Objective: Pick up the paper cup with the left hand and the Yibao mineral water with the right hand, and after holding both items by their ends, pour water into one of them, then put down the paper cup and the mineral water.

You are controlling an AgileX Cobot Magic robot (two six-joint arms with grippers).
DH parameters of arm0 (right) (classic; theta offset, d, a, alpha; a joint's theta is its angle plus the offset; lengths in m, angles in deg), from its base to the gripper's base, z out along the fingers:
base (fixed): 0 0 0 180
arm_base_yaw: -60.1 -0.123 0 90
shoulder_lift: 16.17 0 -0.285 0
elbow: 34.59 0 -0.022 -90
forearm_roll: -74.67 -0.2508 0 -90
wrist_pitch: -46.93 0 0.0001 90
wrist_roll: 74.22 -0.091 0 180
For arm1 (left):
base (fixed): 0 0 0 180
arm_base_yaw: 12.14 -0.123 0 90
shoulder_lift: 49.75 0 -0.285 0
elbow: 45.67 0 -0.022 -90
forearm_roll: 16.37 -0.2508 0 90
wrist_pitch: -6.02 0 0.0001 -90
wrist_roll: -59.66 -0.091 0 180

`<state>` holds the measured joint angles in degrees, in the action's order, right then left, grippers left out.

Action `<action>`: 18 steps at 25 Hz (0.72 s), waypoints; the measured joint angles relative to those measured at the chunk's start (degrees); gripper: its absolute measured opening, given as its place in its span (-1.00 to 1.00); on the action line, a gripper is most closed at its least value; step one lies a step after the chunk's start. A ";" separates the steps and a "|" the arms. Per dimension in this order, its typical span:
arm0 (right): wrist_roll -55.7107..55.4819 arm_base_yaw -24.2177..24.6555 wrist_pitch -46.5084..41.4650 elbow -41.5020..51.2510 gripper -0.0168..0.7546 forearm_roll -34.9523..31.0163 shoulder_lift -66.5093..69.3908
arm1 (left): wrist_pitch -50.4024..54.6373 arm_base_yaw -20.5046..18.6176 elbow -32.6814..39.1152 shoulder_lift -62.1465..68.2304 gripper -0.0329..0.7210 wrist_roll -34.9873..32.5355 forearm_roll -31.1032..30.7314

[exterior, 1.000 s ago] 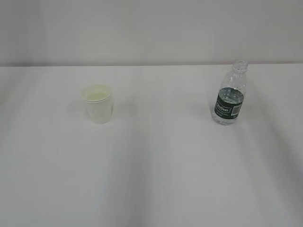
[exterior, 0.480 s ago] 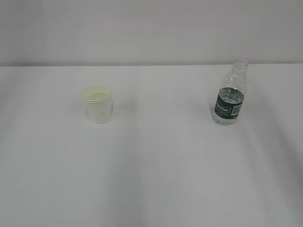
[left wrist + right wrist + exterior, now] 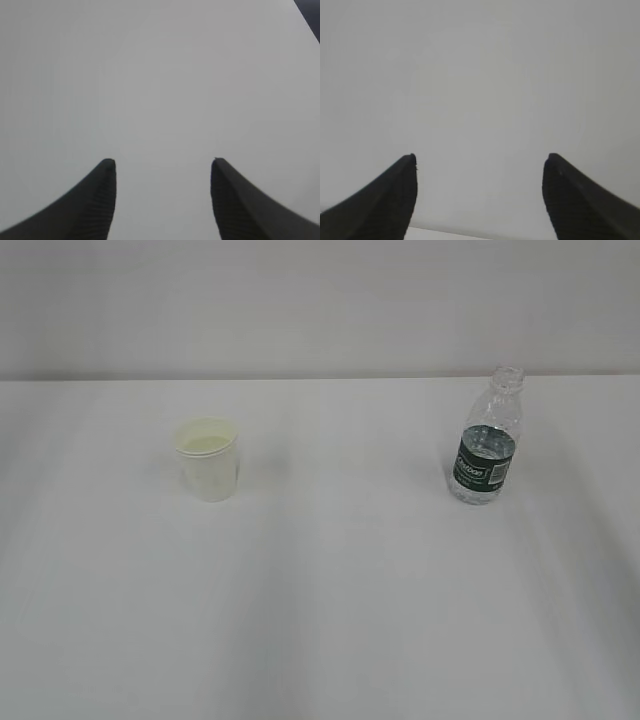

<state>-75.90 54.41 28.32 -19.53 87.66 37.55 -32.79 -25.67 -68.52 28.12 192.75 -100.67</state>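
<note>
Exterior view showed paper cup [image 3: 208,459] and Yibao mineral water [image 3: 487,440] upright, well apart; left hand [image 3: 162,165] and right hand [image 3: 480,159] spread, empty.

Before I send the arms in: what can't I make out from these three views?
- Both arms: outside the exterior view.
- Paper cup and Yibao mineral water: absent from both wrist views, which show only open left gripper and right gripper over blank white.
- Bottle label lettering: too small.
- Cup contents: too pale to tell.
</note>
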 joint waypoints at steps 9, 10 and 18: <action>0.00 0.00 0.00 -3.93 0.57 0.09 0.00 | 7.10 0.00 -3.33 -2.65 0.22 2.29 -0.92; 0.00 0.00 -0.50 -5.26 0.57 0.09 0.00 | 7.67 0.00 -4.25 -2.65 0.20 2.55 -1.57; 0.00 0.00 -4.26 -11.12 0.57 0.60 0.32 | 6.31 0.00 -15.15 -2.16 0.14 13.31 -17.93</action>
<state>-75.90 54.41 24.06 -30.66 88.25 37.87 -26.48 -25.67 -83.66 25.96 206.06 -118.60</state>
